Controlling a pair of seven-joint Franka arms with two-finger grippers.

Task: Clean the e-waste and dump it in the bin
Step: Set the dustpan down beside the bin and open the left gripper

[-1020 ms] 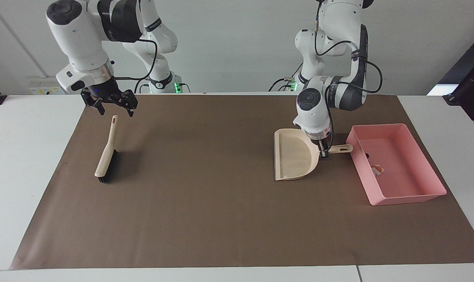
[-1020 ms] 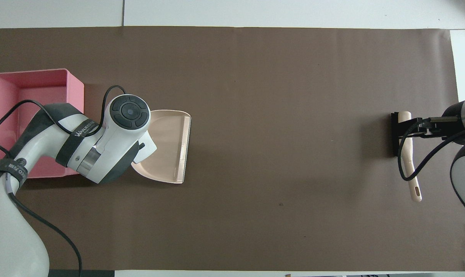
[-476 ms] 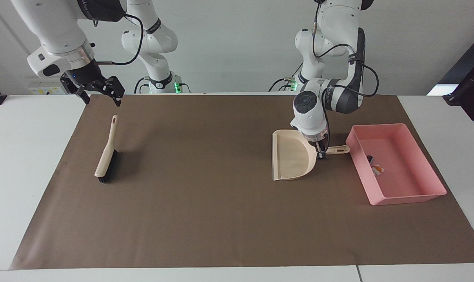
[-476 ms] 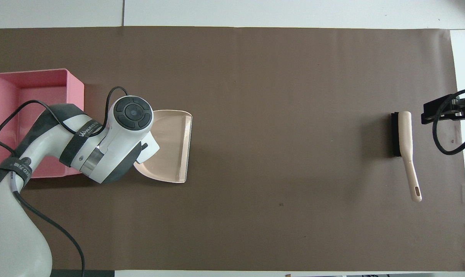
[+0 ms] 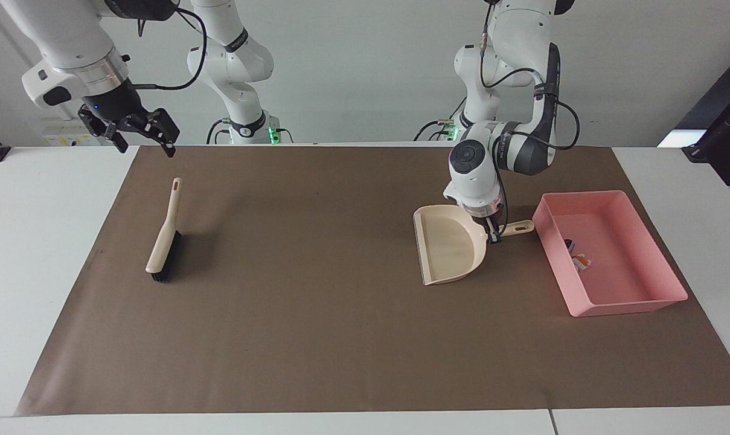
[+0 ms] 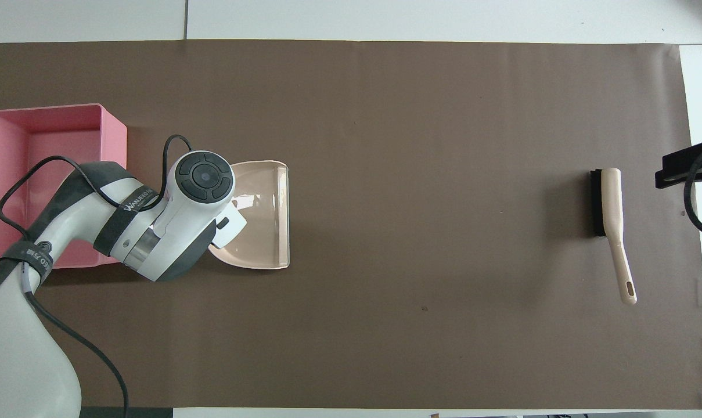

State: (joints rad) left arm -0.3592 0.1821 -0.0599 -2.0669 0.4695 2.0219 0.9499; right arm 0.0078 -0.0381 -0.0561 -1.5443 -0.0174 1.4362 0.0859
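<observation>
E-waste (image 5: 576,254), two tiny parts, already lies in the pink bin (image 5: 654,299); taking that bin as landmark, the rest follows. Well apart from it, toward the right arm's end, the right gripper (image 5: 140,134) hangs with fingers spread and empty above the brush (image 5: 162,241). Just beside the bin, the left gripper (image 5: 493,234) is clamped on the handle of the dustpan (image 5: 446,248). The pan is down on the mat, so I'd let go now.
</observation>
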